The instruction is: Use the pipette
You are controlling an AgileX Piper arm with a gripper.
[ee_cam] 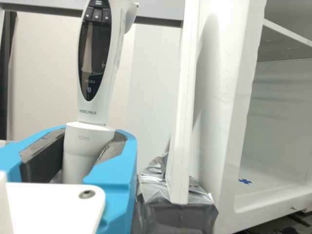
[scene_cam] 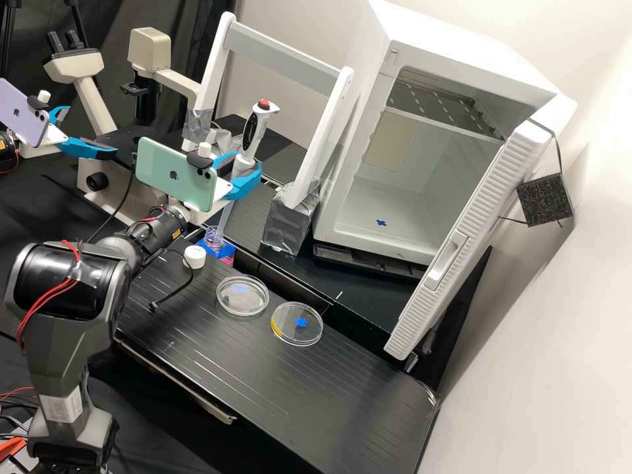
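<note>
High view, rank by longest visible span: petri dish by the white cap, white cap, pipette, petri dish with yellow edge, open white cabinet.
1. open white cabinet
2. pipette, partly behind the gripper
3. petri dish by the white cap and petri dish with yellow edge: too alike to rank
4. white cap

White pipette [ee_cam: 87, 109], red button [scene_cam: 264, 103], black oval panel [ee_cam: 93, 53]; bright blue fingers [scene_cam: 245, 186].
Phone [scene_cam: 172, 174] mint green; cabinet [scene_cam: 461, 56] white, blue cross [scene_cam: 381, 222] inside; bench [scene_cam: 276, 388] black, pale-streaked.
</note>
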